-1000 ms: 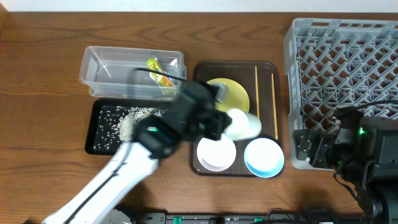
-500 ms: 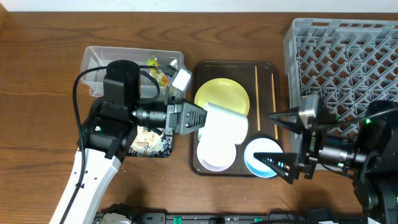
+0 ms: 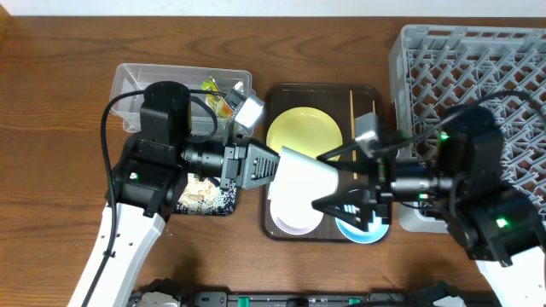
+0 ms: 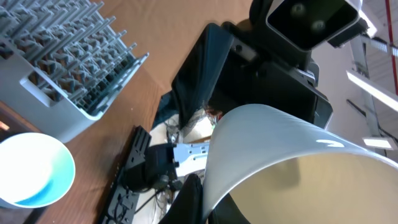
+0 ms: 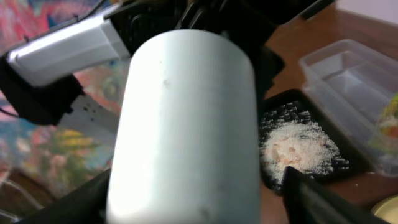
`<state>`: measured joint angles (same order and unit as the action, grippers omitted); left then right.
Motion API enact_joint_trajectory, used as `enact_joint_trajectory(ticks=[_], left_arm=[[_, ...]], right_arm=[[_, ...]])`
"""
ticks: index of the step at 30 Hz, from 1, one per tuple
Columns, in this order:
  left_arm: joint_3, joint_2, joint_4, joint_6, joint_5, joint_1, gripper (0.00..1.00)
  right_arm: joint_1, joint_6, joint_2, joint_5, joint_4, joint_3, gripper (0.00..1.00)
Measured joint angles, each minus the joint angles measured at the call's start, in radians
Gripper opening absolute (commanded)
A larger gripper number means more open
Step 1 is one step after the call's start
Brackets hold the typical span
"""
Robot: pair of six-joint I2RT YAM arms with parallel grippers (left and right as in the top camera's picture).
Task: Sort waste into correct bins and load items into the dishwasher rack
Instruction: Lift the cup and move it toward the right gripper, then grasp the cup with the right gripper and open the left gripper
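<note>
White cup (image 3: 299, 175): hovering sideways above the brown tray (image 3: 365, 102).
Left pincer (image 3: 275, 166): pinching the cup.
Right pincer (image 3: 317, 182): gaping wide around it.

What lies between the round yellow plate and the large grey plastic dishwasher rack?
Thin wooden chopsticks, lying along the right side of the brown tray; the overhead view shows it.

Left arm (image 3: 128, 230) reaches in from the lower left, wrist level, left tool (image 3: 273, 166) pointing right and clamped on the rim end of the white cup (image 3: 300, 175). Right arm (image 3: 499, 223) comes in from the lower right, right tool (image 3: 337, 183) pointing left. Its fingers (image 3: 341, 155) are spread wide either side of the cup's far end; contact unclear.
</note>
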<state>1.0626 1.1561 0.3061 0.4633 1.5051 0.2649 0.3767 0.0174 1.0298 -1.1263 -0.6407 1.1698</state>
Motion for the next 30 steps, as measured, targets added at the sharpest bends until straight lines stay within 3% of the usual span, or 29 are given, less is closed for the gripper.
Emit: enact_joint_trajectory(ticks=[3,6,7,8,11,13,22,30], left_arm=[[0.0,0.0,0.0,0.0,-0.01,-0.003,0.06],[0.0,0.001,0.0,0.0,-0.012,-0.003,0.07],[0.0,0.001,-0.001,-0.001,-0.012,-0.004,0.11],[0.0,0.001,-0.003,-0.006,-0.012,-0.005,0.15],[0.0,0.0,-0.002,-0.012,-0.005,-0.003,0.42],[0.001,0.0,-0.002,-0.013,0.002,-0.001,0.52],[0.002,0.004,-0.001,-0.012,-0.016,-0.01,0.59],[0.002,0.003,-0.001,-0.012,0.006,-0.051,0.59]], right_arm=[[0.014,0.016,0.014,-0.003,0.013,0.0,0.69],[0.023,0.024,0.014,-0.003,0.024,0.0,0.54],[0.023,0.031,0.012,-0.002,0.024,0.0,0.46],[0.023,0.031,0.011,0.0,0.024,0.0,0.44],[0.023,0.04,0.01,0.018,0.022,0.0,0.54],[0.022,0.04,0.01,0.03,0.019,0.0,0.55],[-0.139,0.034,-0.076,0.128,-0.205,0.002,0.52],[-0.46,0.109,-0.184,0.557,-0.535,0.003,0.46]])
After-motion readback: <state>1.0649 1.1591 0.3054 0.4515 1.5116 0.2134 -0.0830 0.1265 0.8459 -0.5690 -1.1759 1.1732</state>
